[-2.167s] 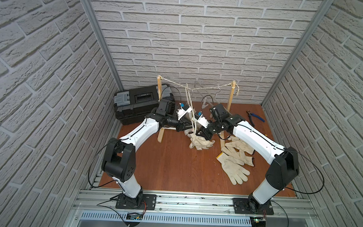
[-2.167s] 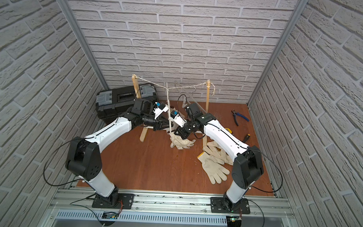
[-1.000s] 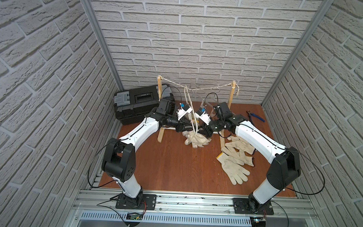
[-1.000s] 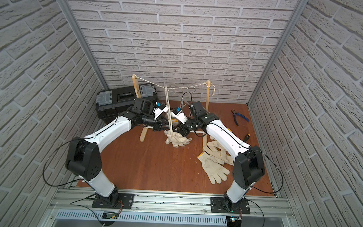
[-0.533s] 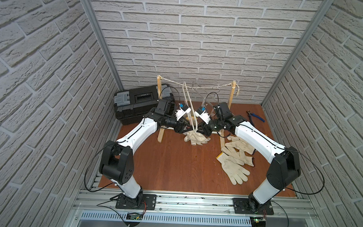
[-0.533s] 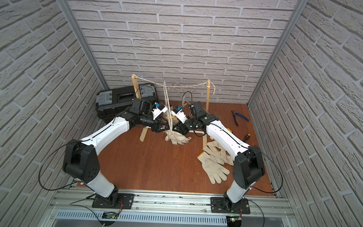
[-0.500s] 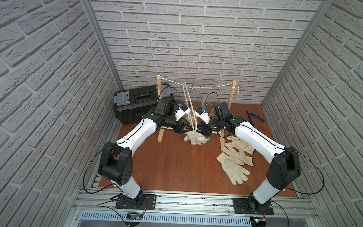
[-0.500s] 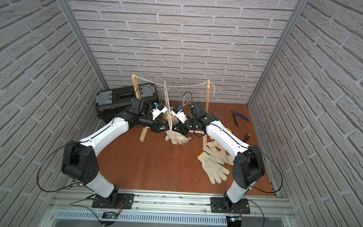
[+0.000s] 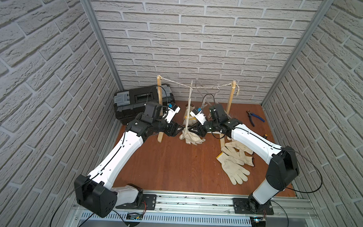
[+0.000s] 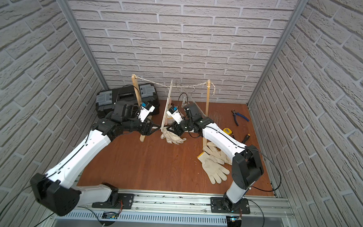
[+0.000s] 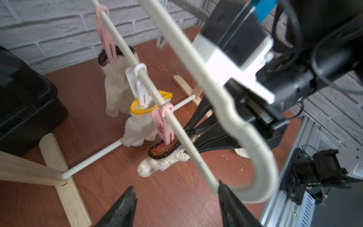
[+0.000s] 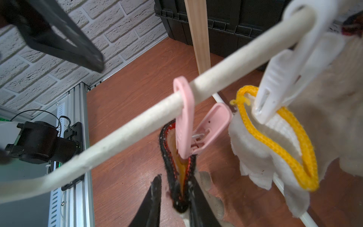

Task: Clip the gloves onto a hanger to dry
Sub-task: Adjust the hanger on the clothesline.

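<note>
Straddling the glove (image 12: 167,157) with right hand (image 12: 175,178) barely parted, needing gentle retreat, sparing the pink clip (image 12: 184,121). Holding left hand (image 11: 176,186) wide, empty.

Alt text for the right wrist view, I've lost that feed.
A pink clip on the white hanger bar pinches a glove's black-and-red cuff, with the right gripper open around that cuff. Beside it a white clip holds a yellow-cuffed glove.

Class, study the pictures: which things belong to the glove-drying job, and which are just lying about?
Belong to the job:
hanger
pink clip
white clip
clipped gloves
loose gloves on the floor
wooden stand with its string

Just lying about:
black toolbox
pliers
tape measure
screwdriver
</note>
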You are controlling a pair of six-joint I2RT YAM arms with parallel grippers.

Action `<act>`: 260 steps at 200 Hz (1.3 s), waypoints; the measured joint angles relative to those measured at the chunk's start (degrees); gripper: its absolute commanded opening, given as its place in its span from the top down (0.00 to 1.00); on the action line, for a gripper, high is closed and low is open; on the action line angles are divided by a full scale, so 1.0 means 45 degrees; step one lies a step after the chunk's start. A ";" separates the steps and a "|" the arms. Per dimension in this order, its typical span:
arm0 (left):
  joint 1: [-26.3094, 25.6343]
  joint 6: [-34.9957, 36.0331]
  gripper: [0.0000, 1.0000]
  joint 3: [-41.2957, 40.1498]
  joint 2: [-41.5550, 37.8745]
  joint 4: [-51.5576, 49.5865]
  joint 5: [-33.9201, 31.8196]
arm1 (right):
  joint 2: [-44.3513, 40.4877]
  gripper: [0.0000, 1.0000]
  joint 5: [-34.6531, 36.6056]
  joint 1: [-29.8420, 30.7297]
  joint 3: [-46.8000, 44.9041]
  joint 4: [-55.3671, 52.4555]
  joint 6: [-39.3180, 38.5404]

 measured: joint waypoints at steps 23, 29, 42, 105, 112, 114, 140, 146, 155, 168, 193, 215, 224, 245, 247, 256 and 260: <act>-0.0330 -0.0539 0.30 0.0894 -0.0398 -0.0131 -0.0806 | 0.0107 0.73 0.0267 0.0228 0.0000 0.0345 0.0267; -0.0423 -0.0641 0.30 0.1146 -0.0398 -0.0185 -0.0976 | 0.0155 0.73 0.0359 0.0277 0.0000 0.0427 0.0316; -0.0627 -0.0811 0.29 0.1613 -0.0316 -0.0287 -0.1438 | 0.0238 0.73 0.0544 0.0369 0.0000 0.0510 0.0432; -0.1909 -0.0563 0.31 0.2443 0.1248 -0.1685 -0.3929 | 0.0403 0.73 0.1054 0.0583 0.0000 0.0869 0.0879; -0.1996 -0.0491 0.31 0.2482 0.1433 -0.1855 -0.4284 | 0.0403 0.73 0.1069 0.0588 0.0000 0.0879 0.0894; -0.2025 -0.0481 0.32 0.2492 0.1486 -0.1914 -0.4401 | 0.0403 0.73 0.1073 0.0588 0.0000 0.0879 0.0903; -0.2297 -0.0214 0.49 0.2705 0.1977 -0.2603 -0.5595 | 0.0403 0.72 0.1248 0.0617 0.0000 0.0874 0.0928; -0.2351 -0.0170 0.55 0.2783 0.2059 -0.2735 -0.5838 | 0.0403 0.71 0.1302 0.0622 0.0000 0.0869 0.0933; -0.2399 -0.0112 0.62 0.2929 0.2161 -0.2968 -0.6169 | 0.0398 0.70 0.1379 0.0627 0.0000 0.0860 0.0923; -0.2453 -0.0068 0.70 0.3113 0.2234 -0.3215 -0.6591 | 0.0384 0.66 0.1525 0.0631 0.0000 0.0845 0.0928; -0.2458 -0.0126 0.90 0.3351 0.2239 -0.3623 -0.7266 | 0.0233 0.57 0.1889 0.0636 -0.0015 0.0656 0.0884; -0.2458 -0.0083 0.91 0.3361 0.2220 -0.3925 -0.7684 | -0.0175 0.53 0.2239 0.0641 -0.0238 0.0491 0.0840; -0.2458 -0.0117 0.92 0.3366 0.2205 -0.4080 -0.7849 | -0.0389 0.52 0.2370 0.0646 -0.0345 0.0398 0.0821; -0.2307 -0.0306 0.94 0.3366 0.1967 -0.4425 -0.8174 | -0.1035 0.50 0.2637 0.0646 -0.0631 0.0204 0.0826; -0.2268 -0.0321 0.94 0.3366 0.1914 -0.4449 -0.8184 | -0.1107 0.50 0.2671 0.0646 -0.0656 0.0175 0.0835; -0.2093 -0.0389 0.94 0.3361 0.1685 -0.4595 -0.8242 | -0.1399 0.49 0.2778 0.0646 -0.0753 0.0117 0.0831; -0.1996 -0.0418 0.94 0.3356 0.1559 -0.4673 -0.8267 | -0.1520 0.49 0.2812 0.0646 -0.0782 0.0078 0.0831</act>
